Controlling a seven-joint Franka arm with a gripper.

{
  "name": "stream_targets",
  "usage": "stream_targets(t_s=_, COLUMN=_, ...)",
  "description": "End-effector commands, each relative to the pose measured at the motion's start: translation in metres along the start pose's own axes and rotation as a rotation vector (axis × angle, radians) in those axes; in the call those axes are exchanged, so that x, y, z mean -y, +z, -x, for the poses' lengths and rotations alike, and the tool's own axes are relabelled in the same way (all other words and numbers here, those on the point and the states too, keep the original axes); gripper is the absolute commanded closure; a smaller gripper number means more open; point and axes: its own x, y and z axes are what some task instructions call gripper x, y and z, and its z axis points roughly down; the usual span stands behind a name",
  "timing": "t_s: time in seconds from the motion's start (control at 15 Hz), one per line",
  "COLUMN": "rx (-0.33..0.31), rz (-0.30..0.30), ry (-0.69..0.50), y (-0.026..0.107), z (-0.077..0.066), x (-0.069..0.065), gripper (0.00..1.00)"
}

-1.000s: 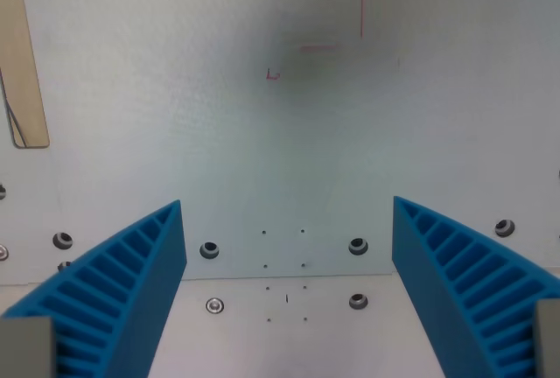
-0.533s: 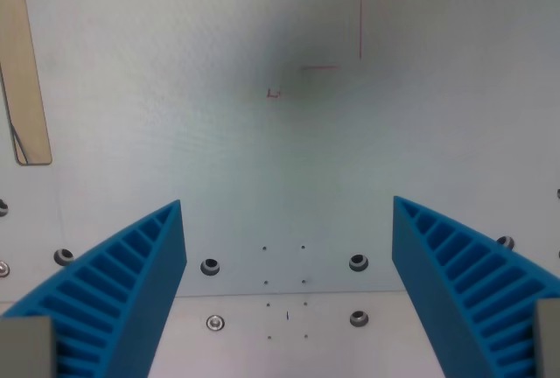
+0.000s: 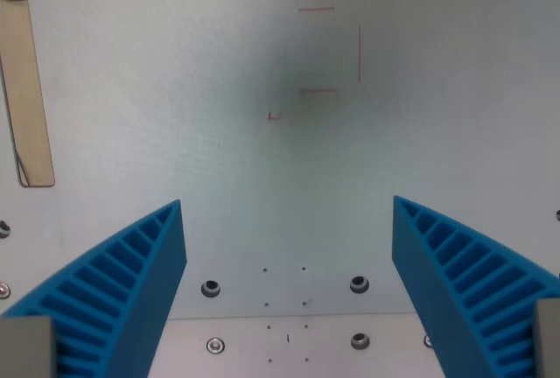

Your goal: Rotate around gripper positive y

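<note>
My gripper (image 3: 287,212) is open, its two blue ribbed fingers (image 3: 122,290) rising from the bottom corners of the wrist view with a wide gap and nothing between them. Below them lies a pale white plate (image 3: 175,89) carrying thin red marks (image 3: 317,9). A soft grey shadow (image 3: 306,102) sits on the plate near those marks.
A tan slot with a dark cable (image 3: 24,98) runs down the wrist view's left edge. Bolts (image 3: 211,288) and small holes line the plate's lower edge, above a seam to a second panel (image 3: 289,347) with more bolts.
The whole scene has slid downward in the picture, so the camera has moved. The red marks, slot and bolts sit lower; the fingers hold the same spread.
</note>
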Motion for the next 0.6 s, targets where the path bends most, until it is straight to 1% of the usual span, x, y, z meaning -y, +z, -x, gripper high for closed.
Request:
stream_targets(t_s=0.07, rx=-0.279, rz=-0.002, ry=0.000, y=-0.0001, z=0.0173, x=0.0003, gripper=0.00)
stream_targets(t_s=0.6, rx=-0.372, rz=-0.002, ry=0.000, y=-0.0001, z=0.0173, x=0.0003, gripper=0.00)
